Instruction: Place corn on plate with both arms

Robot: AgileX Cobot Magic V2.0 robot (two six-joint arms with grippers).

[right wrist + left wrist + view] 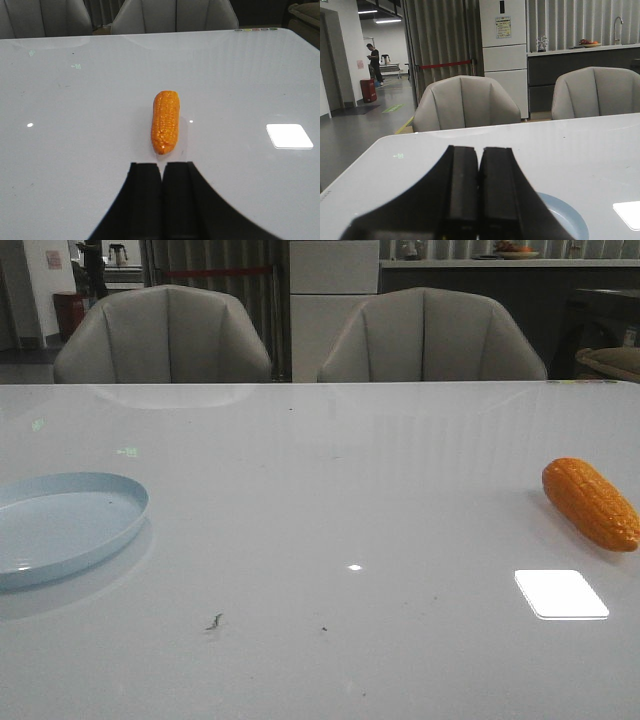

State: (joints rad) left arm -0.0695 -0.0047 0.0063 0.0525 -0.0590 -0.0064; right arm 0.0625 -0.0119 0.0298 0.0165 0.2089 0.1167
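Note:
The orange corn lies on the white table at the far right of the front view. The pale blue plate sits at the left edge, with nothing on it. Neither arm shows in the front view. In the right wrist view my right gripper is shut and empty, its tips just short of the near end of the corn. In the left wrist view my left gripper is shut and empty above the table, with part of the plate showing beside its fingers.
The white table stretches between plate and corn. Two grey chairs stand behind its far edge. A bright light reflection lies on the table near the corn. Small dark specks lie near the front.

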